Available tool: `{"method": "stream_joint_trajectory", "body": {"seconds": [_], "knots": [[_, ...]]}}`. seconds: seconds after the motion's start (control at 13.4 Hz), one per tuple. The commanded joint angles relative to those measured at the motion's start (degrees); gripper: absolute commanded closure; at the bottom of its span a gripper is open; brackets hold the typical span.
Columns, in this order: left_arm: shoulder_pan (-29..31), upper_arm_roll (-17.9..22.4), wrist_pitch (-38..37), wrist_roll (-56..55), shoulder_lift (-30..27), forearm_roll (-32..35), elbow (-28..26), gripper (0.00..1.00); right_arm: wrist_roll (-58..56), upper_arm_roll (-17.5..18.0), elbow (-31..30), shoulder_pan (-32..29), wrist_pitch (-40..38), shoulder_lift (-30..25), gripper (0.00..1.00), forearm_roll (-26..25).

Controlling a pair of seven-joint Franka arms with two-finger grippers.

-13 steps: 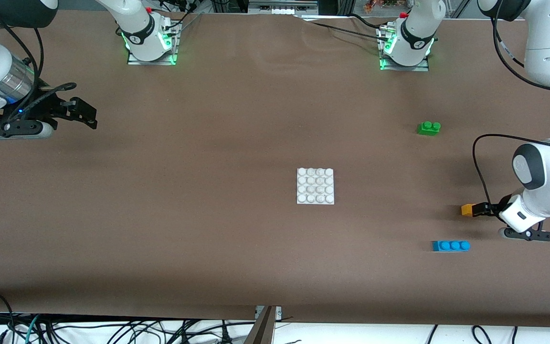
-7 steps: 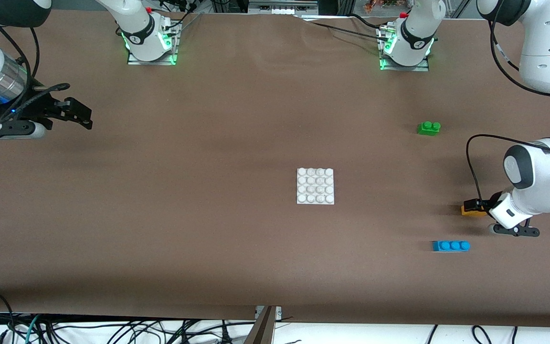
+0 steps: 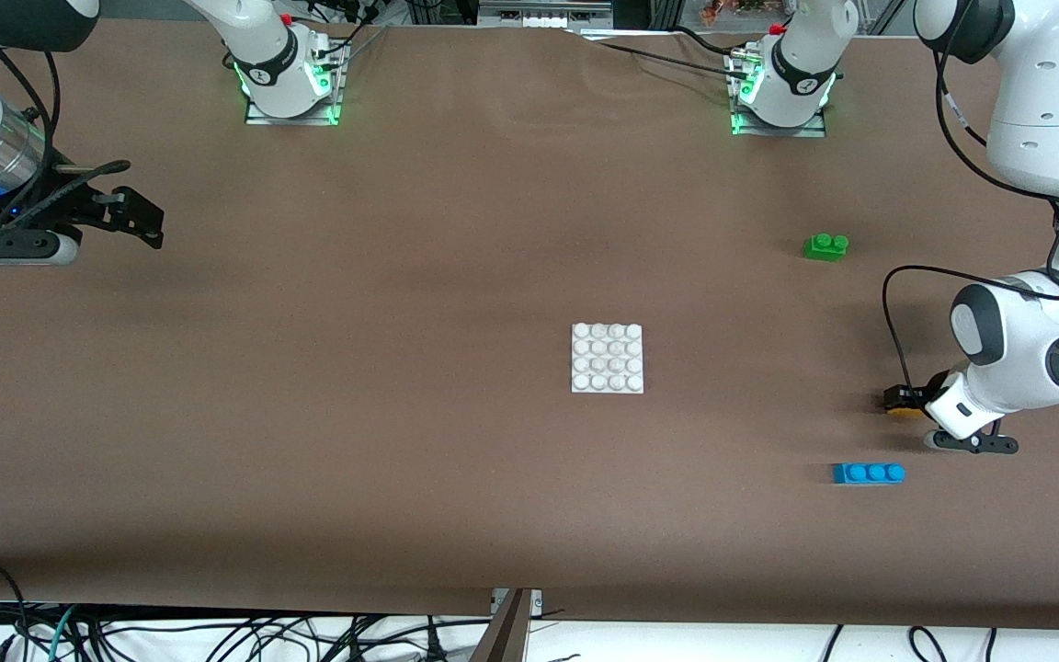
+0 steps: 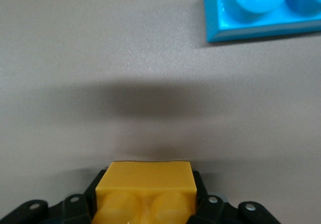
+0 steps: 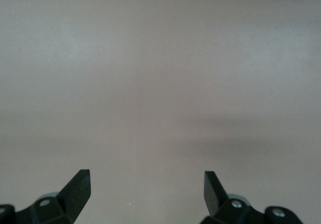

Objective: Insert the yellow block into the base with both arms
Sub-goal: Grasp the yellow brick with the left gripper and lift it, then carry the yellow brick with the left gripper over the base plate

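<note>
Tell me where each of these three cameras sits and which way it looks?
Front view: high across the table, facing both arms; shows white plate, green brick, blue brick.
Left wrist view: on the left arm, looking down at the yellow brick between the left gripper's jaws.
Right wrist view: on the right arm, over bare table; right gripper open.
Shared: front and left wrist views both show the blue brick.

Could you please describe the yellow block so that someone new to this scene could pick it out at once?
Start at the white base mid-table and look toward the left arm's end. There the left gripper is closing on the yellow block, between the green brick and the blue brick. It is the only yellow brick, and the only one between jaws.
</note>
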Motion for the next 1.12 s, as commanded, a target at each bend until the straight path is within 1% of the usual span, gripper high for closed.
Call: {"method": "stream_joint_trajectory", "body": {"seconds": [0.0,0.22,0.37,0.45,0.52,0.6,0.75,0.82,0.89,0.97,1.04], "knots": [[-0.21,0.08,-1.01,1.12,-1.90,-1.12,0.11,0.83,-0.37,0.45,3.67,-0.48,-1.39,2.11,0.00,-0.55],[-1.70,-0.71,-8.29,0.77,-6.73,-1.21,0.98,0.81,-0.28,0.45,4.12,-0.48,-1.30,2.64,0.00,-0.55],[-3.72,-3.07,-13.13,0.07,-9.80,-1.30,1.51,0.81,-0.28,0.36,4.12,-0.66,-1.39,2.64,0.00,-0.55],[-4.51,-4.48,-14.02,-0.80,-11.47,-1.30,1.51,0.81,-0.28,0.36,4.12,-0.75,-1.39,2.64,0.00,-0.55],[-5.39,-7.11,-15.25,-3.25,-12.62,-1.30,1.51,0.79,-0.28,0.36,4.12,-0.75,-1.47,2.64,0.00,-0.55],[-5.92,-9.83,-16.04,-7.71,-13.24,-1.12,1.51,0.79,-0.28,0.36,4.12,-0.75,-1.48,2.64,0.00,-0.55],[-6.63,-15.45,-16.31,-13.18,-13.86,-0.51,1.51,0.80,-0.54,0.27,4.12,-1.27,-1.56,2.64,0.00,-0.37],[-7.33,-17.48,-16.31,-16.34,-13.86,-0.42,1.43,0.80,-0.63,0.19,4.12,-1.62,-1.48,2.64,0.00,-0.37],[-8.20,-19.24,-16.31,-19.41,-13.86,-0.33,1.51,0.79,-0.72,0.18,4.03,-1.63,-1.48,2.64,0.00,-0.37],[-10.48,-20.22,-16.23,-21.71,-13.60,-0.24,1.51,0.79,-0.72,0.18,4.12,-1.63,-1.48,2.81,0.00,-0.29],[-14.76,-20.05,-16.05,-24.25,-13.08,-0.24,1.78,0.79,-0.72,0.18,4.03,-1.63,-1.48,2.90,0.00,-0.37]]}}
